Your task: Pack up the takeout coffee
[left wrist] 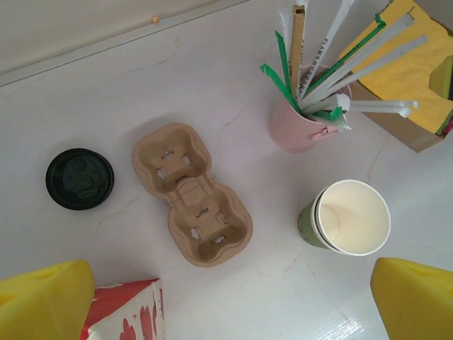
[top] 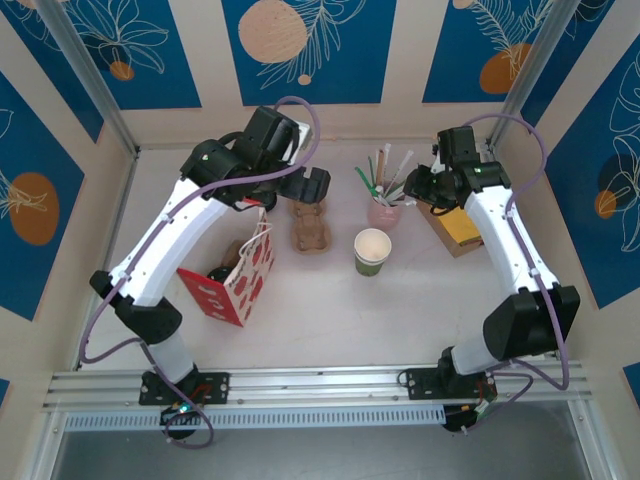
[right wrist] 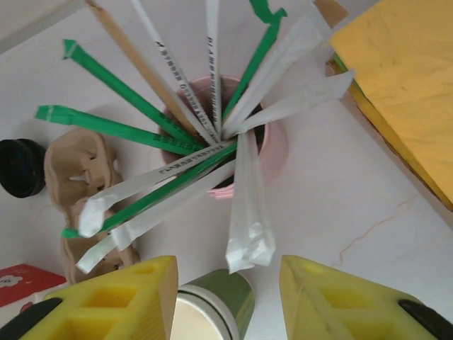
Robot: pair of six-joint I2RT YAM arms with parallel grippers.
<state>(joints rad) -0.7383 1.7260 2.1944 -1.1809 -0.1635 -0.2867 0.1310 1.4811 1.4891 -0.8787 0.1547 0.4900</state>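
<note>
Yellow-fingered, the right gripper [right wrist: 226, 273] hung half-spread beside the pink straw cup [right wrist: 272, 152], pinching nothing, its arm stretched forward, wrist tipped down. The left gripper [left wrist: 233, 297] gaped wide over the carrier [left wrist: 191, 191]. The takeout coffee [top: 218, 272] seemingly stood upright, mostly hidden, inside the red bag [top: 245, 285].

The left arm [top: 190, 230] is leaning from its base at 7 o'clock toward 12 o'clock, and the left gripper [top: 308, 186] is pointing down with jaws spread wide. The right arm [top: 505, 240] is rising from 5 o'clock toward 1 o'clock, elbow at 4 o'clock. The right gripper [top: 418, 190] is hanging with jaws partly apart, holding nothing.
</note>
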